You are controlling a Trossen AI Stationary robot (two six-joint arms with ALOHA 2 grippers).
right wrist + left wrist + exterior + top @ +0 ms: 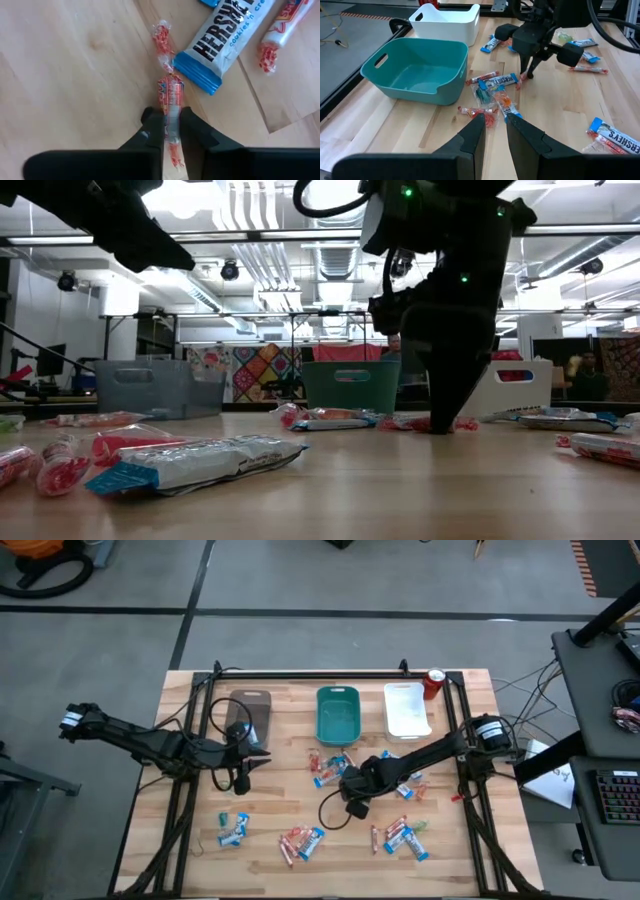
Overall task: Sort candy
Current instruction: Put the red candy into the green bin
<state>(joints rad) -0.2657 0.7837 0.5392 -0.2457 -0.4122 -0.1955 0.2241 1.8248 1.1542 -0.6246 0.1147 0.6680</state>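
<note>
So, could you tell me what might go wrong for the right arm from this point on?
1. The right end effector is shut on only one end of the slim red-and-white candy stick. That thin hold could slip when it lifts.
2. The blue-and-white Hershey's bar lies right beside the stick, so the lift may nudge or drag it.
3. The left end effector hovers near the dark grey tray, so the arms could crowd each other on the way to a tray.

We see bright ceiling strip lights [255, 200] glaring overhead, soft shadows across the pale wooden slatted table [270, 860], and nearby blue-and-white foil wrappers [195, 465] blurring at table height.
</note>
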